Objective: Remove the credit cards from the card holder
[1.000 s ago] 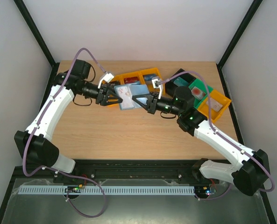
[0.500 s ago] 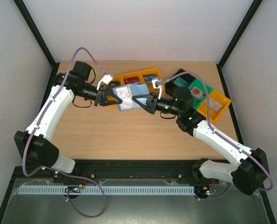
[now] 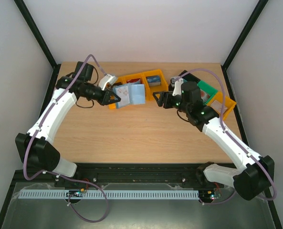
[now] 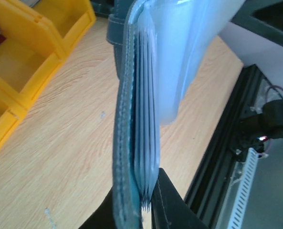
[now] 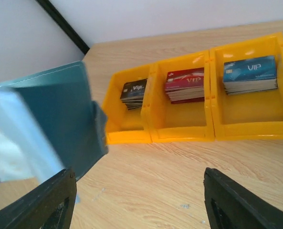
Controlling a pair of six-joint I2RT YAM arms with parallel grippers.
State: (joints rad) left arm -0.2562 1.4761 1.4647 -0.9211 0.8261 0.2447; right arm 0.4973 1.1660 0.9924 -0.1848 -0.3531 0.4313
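Observation:
The teal card holder (image 3: 130, 95) hangs open above the table's back middle, its pale clear sleeves (image 4: 148, 114) fanned out. My left gripper (image 3: 113, 98) is shut on its lower edge, cover and sleeves pinched between the black fingers (image 4: 167, 205). My right gripper (image 3: 157, 98) stands open to the holder's right, apart from it; its fingertips (image 5: 48, 202) have only bare table between them. In the right wrist view the holder's teal cover (image 5: 60, 114) fills the left side. Credit cards lie in stacks in the yellow bins: black (image 5: 134, 89), red (image 5: 185, 82), blue (image 5: 250, 74).
Three joined yellow bins (image 3: 142, 79) sit at the back behind the holder. A black bin (image 3: 183, 76), a green bin (image 3: 209, 90) and an orange bin (image 3: 225, 106) stand at the back right, behind my right arm. A black frame rail (image 4: 227, 143) borders the table.
The right gripper has opened, let go of the card holder and drawn back to the right. The left gripper closed on the holder and now carries it alone, slightly left and back.

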